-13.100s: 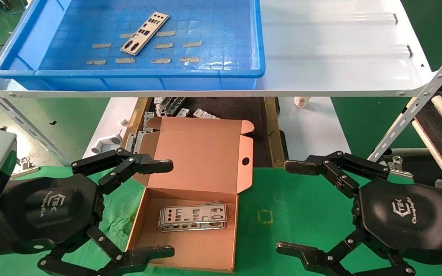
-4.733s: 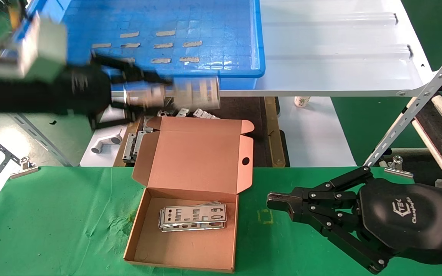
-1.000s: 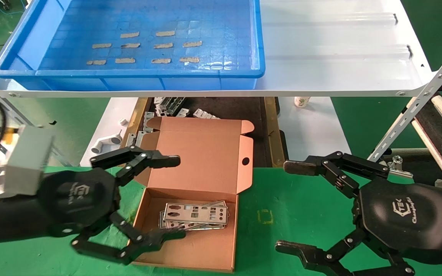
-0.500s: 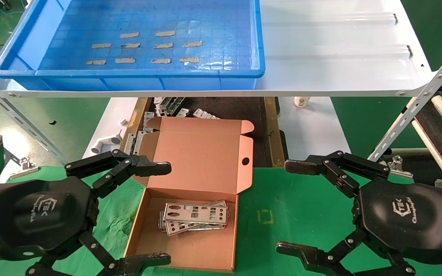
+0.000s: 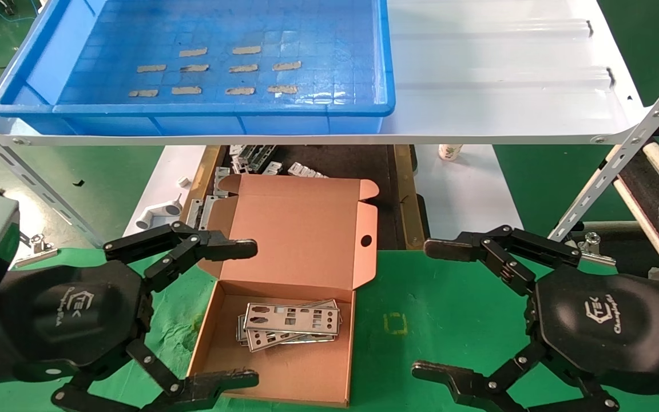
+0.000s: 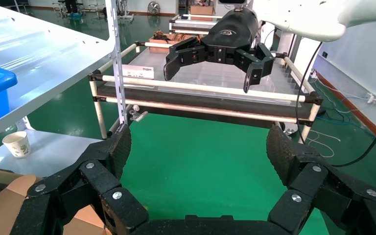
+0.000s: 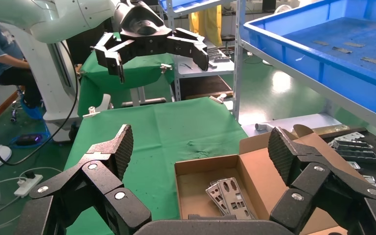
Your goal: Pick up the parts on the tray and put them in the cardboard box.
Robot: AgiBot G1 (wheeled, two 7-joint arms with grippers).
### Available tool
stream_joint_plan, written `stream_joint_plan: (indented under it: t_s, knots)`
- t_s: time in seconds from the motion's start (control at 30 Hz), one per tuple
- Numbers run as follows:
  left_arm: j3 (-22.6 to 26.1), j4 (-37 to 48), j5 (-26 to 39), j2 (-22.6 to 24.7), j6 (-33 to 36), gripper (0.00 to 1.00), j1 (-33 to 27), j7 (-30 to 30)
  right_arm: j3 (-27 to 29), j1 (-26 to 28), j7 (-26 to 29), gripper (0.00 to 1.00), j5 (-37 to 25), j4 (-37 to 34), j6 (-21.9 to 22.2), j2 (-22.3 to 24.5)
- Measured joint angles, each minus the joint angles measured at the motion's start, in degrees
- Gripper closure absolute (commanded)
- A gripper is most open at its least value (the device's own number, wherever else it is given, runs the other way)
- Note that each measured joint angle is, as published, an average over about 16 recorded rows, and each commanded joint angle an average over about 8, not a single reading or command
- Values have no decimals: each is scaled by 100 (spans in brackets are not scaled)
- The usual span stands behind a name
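Left claw (image 5: 215, 312): spread wide and empty at the lower left of the head view; one finger over the box's far left corner, the other at its near left edge; nothing pinched
Right claw (image 5: 433, 312): spread wide and empty at the lower right of the head view, above the green cloth (image 5: 421, 309); apart from the box; looks parked
Box (image 5: 284, 377): brown cardboard at the lower centre of the frame, between the two claws; lid (image 5: 301, 229) standing open toward the shelf, its small round hole near the right edge
Parts (image 5: 290, 324): a small stack of punched silver plates lying flat on the box floor, toward the far side; the top one skewed across those beneath; also seen in the right wrist view (image 7: 227, 196)
Tray (image 5: 209, 117): blue, at the upper left of the frame on the white shelf (image 5: 501, 86); only tan tape strips (image 5: 215, 68) on its floor; no plates visible in it
Below the shelf: loose metal pieces (image 5: 261, 163) and a white pipe fitting (image 5: 158, 214) behind the box; not part of the job
Step in hand: the drop into the box looks done; left claw sits empty beside it
Next move: judging by the bare tray, nothing is left to fetch; if another plate turned up, the left claw would need to rise over the shelf edge, reach into the tray and pinch the thin plate by its edge
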Motion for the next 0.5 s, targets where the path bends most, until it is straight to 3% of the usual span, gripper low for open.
stream_joint_plan:
  t_s: [0.5]
  knots:
    - [29, 33, 23, 16, -12, 0, -21, 14, 0, 0, 0, 0, 0, 0, 0, 0]
